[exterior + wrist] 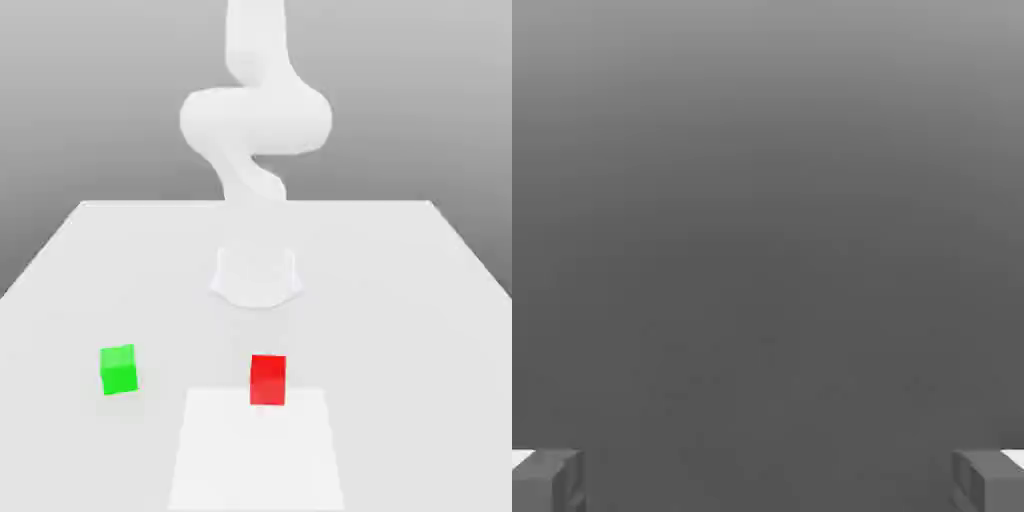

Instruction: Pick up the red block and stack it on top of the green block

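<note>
The red block (267, 380) rests on the white table (400, 300) near the front, just right of centre in the exterior view. The green block (118, 369) sits on the table to the exterior view's left of it, roughly a hand's width away, the two apart. In the hand view my gripper (768, 480) is open, its two grey fingertips (552, 480) far apart at the picture's corners with nothing between them. Only plain grey lies between and beyond the fingers.
The white arm (255, 120) rises from its round base (256, 275) at the middle of the table, behind both blocks. A paler square patch (255, 450) lies at the table's front edge, touching the red block's lower part.
</note>
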`<state>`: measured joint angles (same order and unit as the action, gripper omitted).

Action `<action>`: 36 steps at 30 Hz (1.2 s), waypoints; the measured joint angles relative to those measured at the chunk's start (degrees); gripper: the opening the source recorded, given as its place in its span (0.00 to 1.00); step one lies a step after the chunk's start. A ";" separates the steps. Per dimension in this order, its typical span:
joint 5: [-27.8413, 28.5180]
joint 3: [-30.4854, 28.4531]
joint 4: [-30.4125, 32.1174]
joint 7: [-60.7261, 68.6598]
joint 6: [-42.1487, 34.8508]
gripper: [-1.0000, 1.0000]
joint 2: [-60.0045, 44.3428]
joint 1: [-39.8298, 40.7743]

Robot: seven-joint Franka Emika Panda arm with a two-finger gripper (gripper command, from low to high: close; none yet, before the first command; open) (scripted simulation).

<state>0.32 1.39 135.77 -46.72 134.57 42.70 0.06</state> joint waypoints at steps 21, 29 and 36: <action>0.40 3.36 34.80 -5.80 30.97 0.50 -37.34 1.47; 7.04 2.14 33.57 -10.67 38.20 0.50 -45.82 2.15; 9.13 -0.41 33.34 -11.78 43.86 0.00 -51.96 0.34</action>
<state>9.45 0.98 169.12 -58.50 178.44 -9.27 0.40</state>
